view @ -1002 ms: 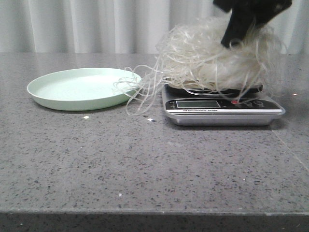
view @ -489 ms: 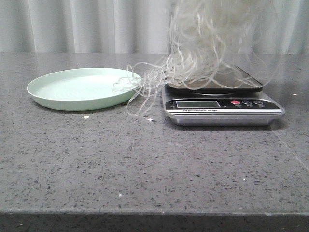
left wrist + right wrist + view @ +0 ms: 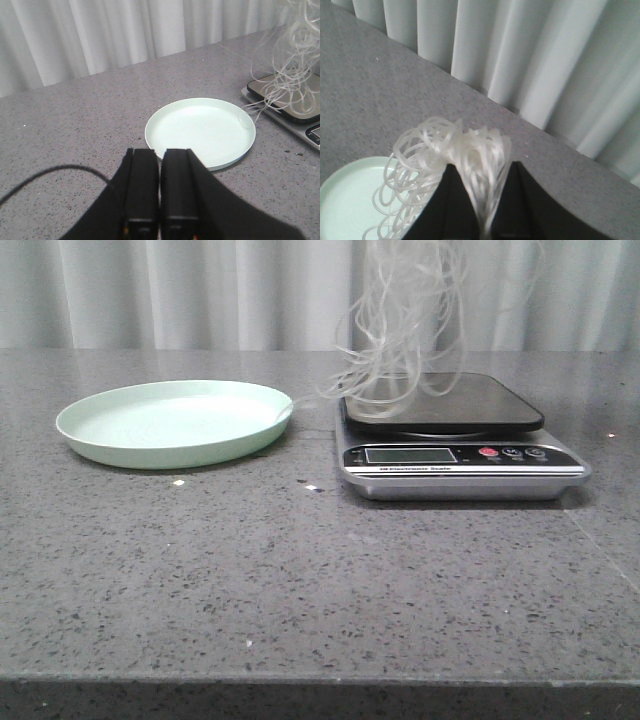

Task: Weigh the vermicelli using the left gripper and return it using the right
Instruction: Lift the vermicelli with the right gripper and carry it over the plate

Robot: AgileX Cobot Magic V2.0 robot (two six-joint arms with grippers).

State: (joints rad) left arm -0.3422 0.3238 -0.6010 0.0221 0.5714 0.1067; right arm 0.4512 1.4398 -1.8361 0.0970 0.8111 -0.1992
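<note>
Front view shows the vermicelli hanging in the air over the scale; the wrist views show it pinched tight by the right gripper, while the left gripper is closed on nothing near the plate.

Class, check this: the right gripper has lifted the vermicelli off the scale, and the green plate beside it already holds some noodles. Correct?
Not quite. The green plate is empty, as the left wrist view shows. The right gripper does hold the vermicelli above the scale.

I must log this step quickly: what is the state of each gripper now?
Left gripper: shut, holding nothing.
Right gripper: shut on the vermicelli, lifted above the scale.
</note>
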